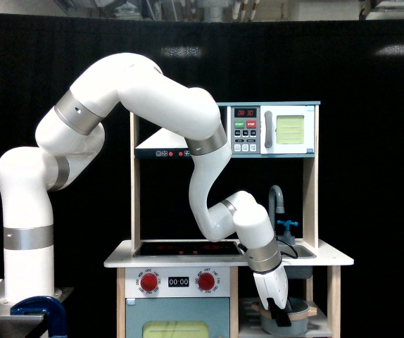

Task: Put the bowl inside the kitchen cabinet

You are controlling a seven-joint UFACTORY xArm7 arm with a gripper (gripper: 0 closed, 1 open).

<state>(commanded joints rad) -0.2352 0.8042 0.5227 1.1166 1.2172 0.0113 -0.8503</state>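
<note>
Now releasing bowl (293,315) at near rim, gripper (282,316) opening and pointing down. Standing just right of fingers, inside cabinet (319,327), on shelf. Judged next: draw open gripper away from bowl.

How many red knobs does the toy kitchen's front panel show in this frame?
2. One red knob sits to the exterior view's left of the small timer display, the other red knob to its right. None looks hidden by the arm.
</note>
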